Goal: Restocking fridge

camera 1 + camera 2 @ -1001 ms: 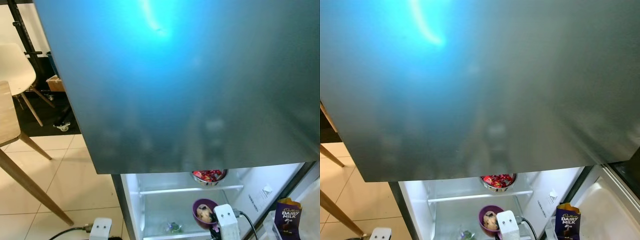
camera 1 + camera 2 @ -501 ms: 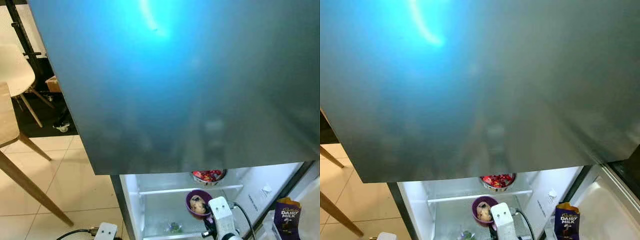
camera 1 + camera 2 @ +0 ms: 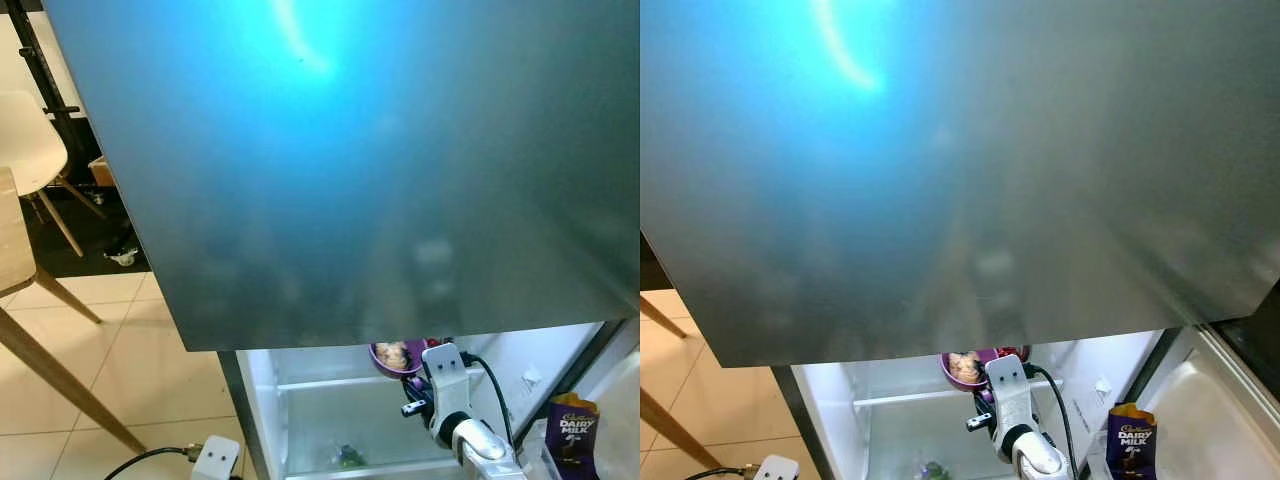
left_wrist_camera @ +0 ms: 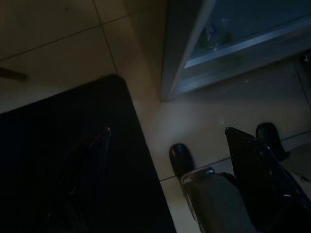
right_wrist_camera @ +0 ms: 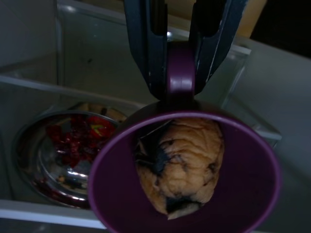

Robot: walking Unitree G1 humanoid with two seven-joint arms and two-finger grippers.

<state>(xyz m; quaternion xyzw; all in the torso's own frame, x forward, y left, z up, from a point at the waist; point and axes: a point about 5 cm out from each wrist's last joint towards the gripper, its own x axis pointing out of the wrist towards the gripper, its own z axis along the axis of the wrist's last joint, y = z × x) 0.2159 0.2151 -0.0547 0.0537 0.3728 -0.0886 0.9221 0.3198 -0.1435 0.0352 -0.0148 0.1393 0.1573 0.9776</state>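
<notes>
My right gripper (image 5: 180, 85) is shut on the handle of a purple bowl (image 5: 243, 194) that holds a brown muffin (image 5: 180, 162). In the head views the purple bowl (image 3: 394, 355) hangs just under the edge of the grey upper fridge door (image 3: 350, 170), over the glass shelf (image 3: 320, 382) of the lit lower compartment. A steel bowl of red pieces (image 5: 63, 155) stands on that shelf right beside it. My left gripper (image 4: 167, 131) hangs low over the dark floor, open with nothing in it.
A purple Dairy Milk bag (image 3: 568, 435) stands in the open door rack on the right. Something small and green (image 3: 347, 457) lies on the lower shelf. A wooden table (image 3: 10, 250) stands on the tiled floor to the left, and a white chair on the black floor behind it.
My right gripper has lifted the purple bowl from the lower part of the compartment up to the glass shelf's height, next to the steel bowl. The camera has shifted slightly.
</notes>
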